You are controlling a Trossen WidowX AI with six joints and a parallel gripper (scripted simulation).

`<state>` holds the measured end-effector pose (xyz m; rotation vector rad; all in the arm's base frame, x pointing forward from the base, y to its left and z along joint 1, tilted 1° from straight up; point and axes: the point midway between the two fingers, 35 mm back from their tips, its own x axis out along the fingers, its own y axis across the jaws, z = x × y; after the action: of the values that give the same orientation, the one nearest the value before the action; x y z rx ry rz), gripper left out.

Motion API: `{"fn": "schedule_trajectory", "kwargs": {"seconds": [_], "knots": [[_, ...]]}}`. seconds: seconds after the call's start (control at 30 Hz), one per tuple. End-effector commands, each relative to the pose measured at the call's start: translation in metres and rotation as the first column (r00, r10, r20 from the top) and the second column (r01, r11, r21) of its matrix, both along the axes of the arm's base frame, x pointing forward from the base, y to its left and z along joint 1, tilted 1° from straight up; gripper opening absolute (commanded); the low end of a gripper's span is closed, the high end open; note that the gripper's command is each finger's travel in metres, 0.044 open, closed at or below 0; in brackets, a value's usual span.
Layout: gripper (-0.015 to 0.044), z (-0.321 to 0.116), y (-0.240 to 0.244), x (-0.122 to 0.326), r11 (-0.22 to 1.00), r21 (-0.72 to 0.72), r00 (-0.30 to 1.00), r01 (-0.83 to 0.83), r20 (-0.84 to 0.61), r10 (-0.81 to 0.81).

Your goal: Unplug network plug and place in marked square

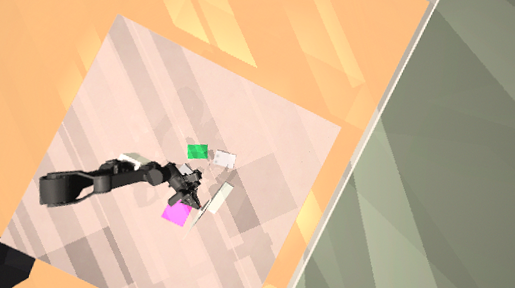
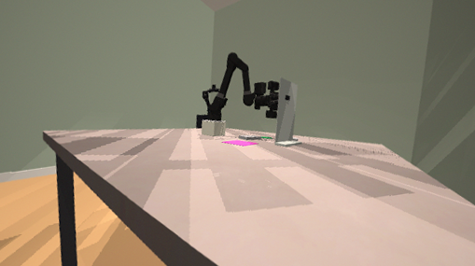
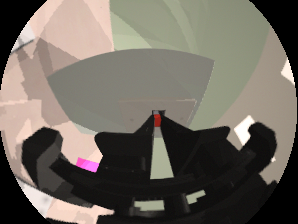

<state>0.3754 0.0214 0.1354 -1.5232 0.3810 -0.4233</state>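
The network plug (image 3: 157, 120) shows as a small red block at the dark socket opening in the grey upright panel (image 3: 125, 75) (image 2: 286, 113). My gripper (image 3: 156, 117) (image 1: 199, 206) is shut on the plug, one black fingertip on each side, close in front of the panel. The fingers hide most of the plug. The thin tab and whether it is pressed down cannot be made out. A magenta square (image 1: 176, 213) (image 2: 239, 142) (image 3: 87, 165) lies flat on the table beside the panel, close to the gripper as seen from above.
A green rectangle (image 1: 197, 151) lies flat, with a white plate-like object (image 1: 225, 159) beside it. The panel's pale foot (image 1: 220, 198) (image 2: 288, 142) rests on the table. A cream block (image 2: 213, 128) stands near the arm's base.
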Motion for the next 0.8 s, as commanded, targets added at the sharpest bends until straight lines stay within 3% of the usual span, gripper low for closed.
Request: {"fn": "schedule_trajectory", "kwargs": {"seconds": [0.0, 0.77], "knots": [[0.0, 0.0, 0.001, -0.002, 1.0, -0.005, 1.0, -0.005, -0.003, 0.005], [0.0, -0.001, 0.005, -0.018, 1.0, -0.005, 1.0, -0.005, -0.005, 0.005]]}}
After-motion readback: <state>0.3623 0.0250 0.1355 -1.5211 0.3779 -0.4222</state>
